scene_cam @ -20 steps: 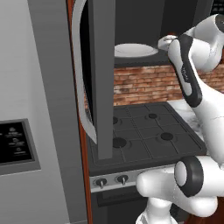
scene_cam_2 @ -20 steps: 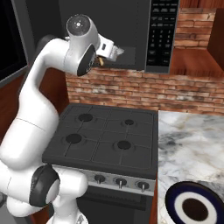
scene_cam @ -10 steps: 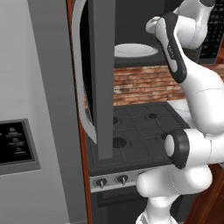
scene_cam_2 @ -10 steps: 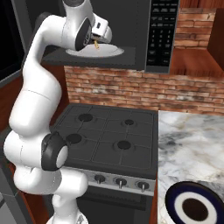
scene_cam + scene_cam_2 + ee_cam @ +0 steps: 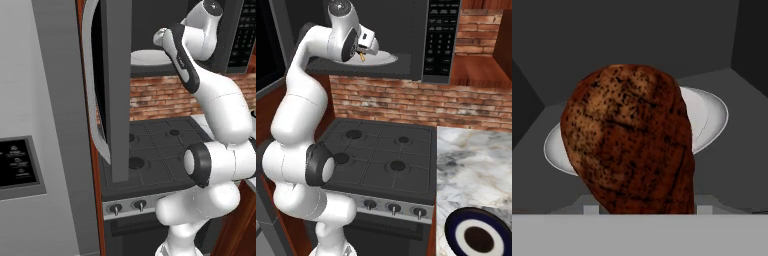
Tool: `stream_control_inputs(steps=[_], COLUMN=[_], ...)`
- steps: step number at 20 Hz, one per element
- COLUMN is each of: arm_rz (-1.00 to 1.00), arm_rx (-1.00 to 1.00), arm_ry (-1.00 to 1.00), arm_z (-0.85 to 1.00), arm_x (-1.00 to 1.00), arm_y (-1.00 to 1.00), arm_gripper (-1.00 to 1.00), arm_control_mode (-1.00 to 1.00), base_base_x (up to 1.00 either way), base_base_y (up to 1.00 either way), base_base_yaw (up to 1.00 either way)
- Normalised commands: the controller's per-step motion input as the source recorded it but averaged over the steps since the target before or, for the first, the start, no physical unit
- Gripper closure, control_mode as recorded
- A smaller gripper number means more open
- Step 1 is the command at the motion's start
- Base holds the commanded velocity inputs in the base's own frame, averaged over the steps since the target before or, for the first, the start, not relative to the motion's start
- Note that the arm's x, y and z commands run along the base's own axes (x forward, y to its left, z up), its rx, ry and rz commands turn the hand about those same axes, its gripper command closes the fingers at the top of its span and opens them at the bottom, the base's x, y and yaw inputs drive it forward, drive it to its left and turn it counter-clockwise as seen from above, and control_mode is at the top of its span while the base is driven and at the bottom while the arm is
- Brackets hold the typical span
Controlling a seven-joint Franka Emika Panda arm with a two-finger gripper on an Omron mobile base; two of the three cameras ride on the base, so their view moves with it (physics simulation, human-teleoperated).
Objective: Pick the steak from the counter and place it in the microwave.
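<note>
The steak (image 5: 629, 145), a reddish-brown lump, hangs close before the hand camera and hides the fingertips. My gripper (image 5: 362, 52) is shut on it, and a pale yellowish bit (image 5: 362, 56) shows below the hand. The hand is at the mouth of the microwave (image 5: 406, 30), just above the near side of its round white plate (image 5: 384, 58). In the hand view the plate (image 5: 708, 117) lies behind and below the steak, inside the dark cavity. In the left base view the hand (image 5: 161, 36) is over the plate (image 5: 148, 56). The marbled counter (image 5: 476, 170) lies lower right.
The microwave door (image 5: 114, 90) stands open to the left with its curved grey handle (image 5: 91, 90). The black keypad (image 5: 438, 35) is right of the cavity. Below lies the black gas stovetop (image 5: 381, 155). A dark blue plate (image 5: 478, 237) sits on the counter. The grey fridge (image 5: 30, 150) is left.
The arm has swung the hand leftward and up to the microwave opening, carrying the steak along. The hand now sits over the edge of the white plate.
</note>
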Motion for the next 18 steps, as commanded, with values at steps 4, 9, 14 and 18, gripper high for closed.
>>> stream_control_inputs(steps=[4,9,14,18], arm_rz=[0.03,0.01,0.00,0.01], arm_rx=[0.00,-0.02,-0.06,-0.07], arm_ry=[-0.14,-0.01,0.04,0.06], arm_z=[-0.02,0.00,-0.01,-0.01], arm_x=[0.62,0.58,0.58,0.16], arm_y=[0.13,0.00,0.00,0.00], arm_gripper=[1.00,1.00,1.00,1.00], arm_control_mode=[-1.00,-1.00,-1.00,-1.00], base_base_x=[0.00,0.00,0.00,0.00], base_base_y=[0.00,0.00,0.00,0.00], base_base_yaw=[0.00,0.00,0.00,0.00])
